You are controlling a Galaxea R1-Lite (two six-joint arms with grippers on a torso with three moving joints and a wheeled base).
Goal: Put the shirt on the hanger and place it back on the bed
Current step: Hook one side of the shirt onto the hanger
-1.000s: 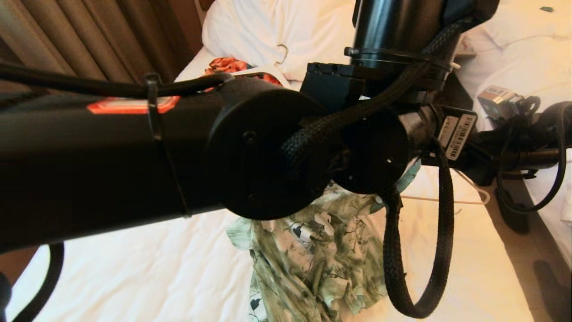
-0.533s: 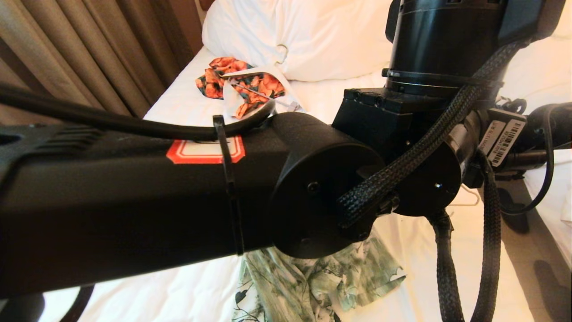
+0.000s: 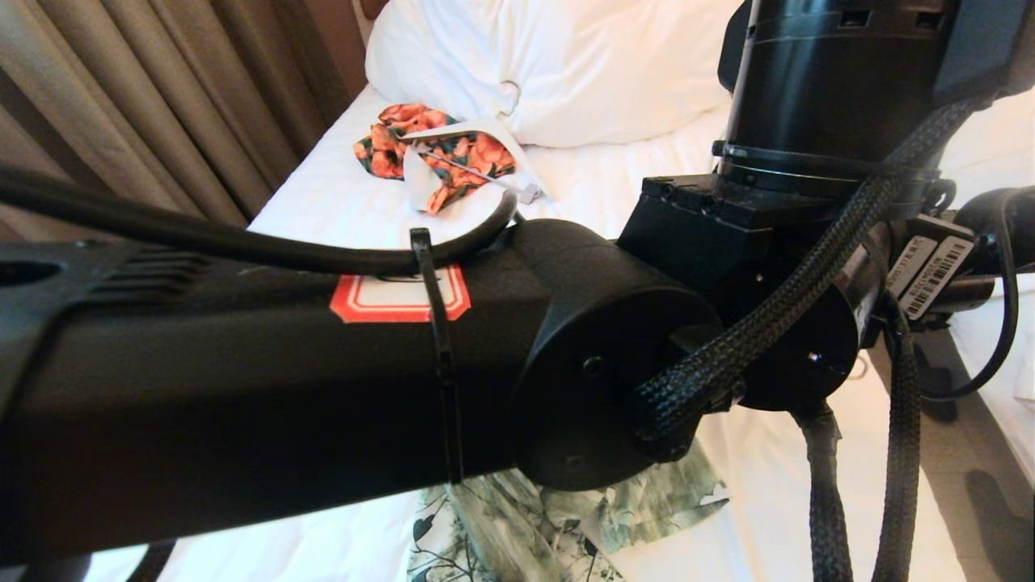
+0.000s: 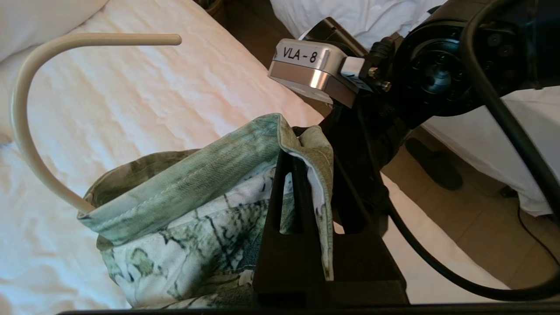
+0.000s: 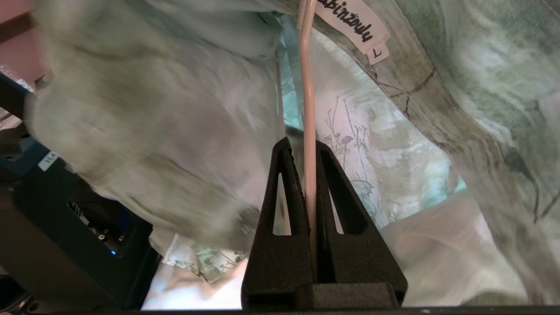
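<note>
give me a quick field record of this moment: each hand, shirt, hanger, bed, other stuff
left hand: shut on the shirt collar edge
right hand: shut on the hanger wire, inside the shirt
shirt: partly lifted, lower part on the bed
hanger: hook pokes out of the collar
orange floral garment: near the pillow
stage: not yet set down

Your left gripper (image 4: 302, 153) pinches the shirt (image 4: 197, 210) collar, the hanger (image 4: 26, 131) hook rising beside it. Your right gripper (image 5: 306, 153), inside the shirt, clamps the hanger's wire above the bed (image 3: 323, 210).
</note>
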